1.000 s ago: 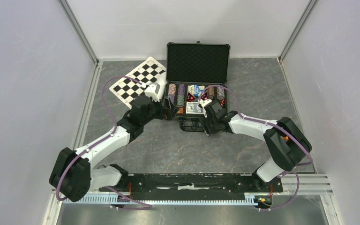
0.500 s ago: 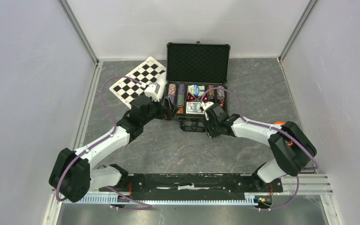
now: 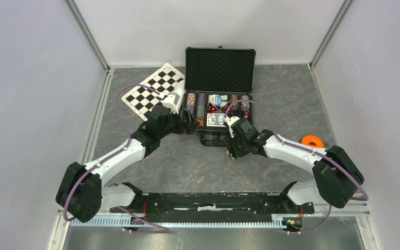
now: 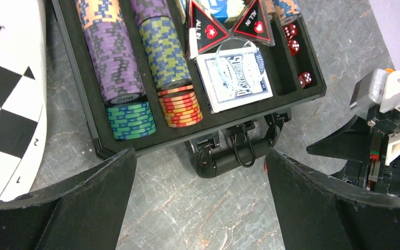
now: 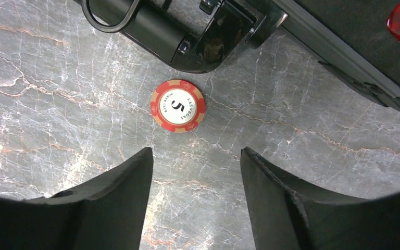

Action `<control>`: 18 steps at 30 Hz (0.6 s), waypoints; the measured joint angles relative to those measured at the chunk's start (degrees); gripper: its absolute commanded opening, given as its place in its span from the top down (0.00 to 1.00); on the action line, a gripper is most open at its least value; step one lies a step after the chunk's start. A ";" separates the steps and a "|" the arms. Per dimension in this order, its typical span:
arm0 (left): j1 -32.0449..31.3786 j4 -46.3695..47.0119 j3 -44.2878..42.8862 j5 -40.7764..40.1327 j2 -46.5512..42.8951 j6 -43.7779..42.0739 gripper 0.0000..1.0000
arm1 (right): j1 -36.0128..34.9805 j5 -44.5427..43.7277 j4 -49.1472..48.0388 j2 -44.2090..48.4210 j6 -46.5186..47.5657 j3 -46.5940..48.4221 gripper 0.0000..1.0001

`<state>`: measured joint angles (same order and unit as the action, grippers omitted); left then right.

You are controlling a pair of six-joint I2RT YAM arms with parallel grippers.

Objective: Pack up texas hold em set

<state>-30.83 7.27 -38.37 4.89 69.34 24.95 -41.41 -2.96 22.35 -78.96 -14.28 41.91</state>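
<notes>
Open case (image 3: 220, 70) sits far-centre on table (image 3: 187, 166); one red chip (image 5: 177, 105) lies on table just beside handle (image 5: 135, 23), right jaws open above it, left jaws wide open at case's near-left edge.

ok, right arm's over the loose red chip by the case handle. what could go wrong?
1. The red chip lies flat on the table, so the open right gripper may slide it rather than pinch it.
2. It sits close to the case handle; a descending finger could catch that and shift the case.
3. The open left gripper hovers near the same handle, so the arms could crowd.
</notes>
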 measured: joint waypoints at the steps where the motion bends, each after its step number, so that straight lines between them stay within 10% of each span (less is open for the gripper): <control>1: 0.00 -0.72 -0.24 -0.04 0.17 0.50 0.00 | 0.00 0.02 0.13 -0.04 -0.02 0.11 0.30; 18: 0.00 -13.16 0.35 -15.10 -6.36 5.90 0.00 | -0.61 -0.07 8.26 -12.20 -6.67 11.72 0.24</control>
<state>-30.83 -5.89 -38.02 -10.22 62.98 30.85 -42.02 -3.03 30.61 -91.15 -20.95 53.63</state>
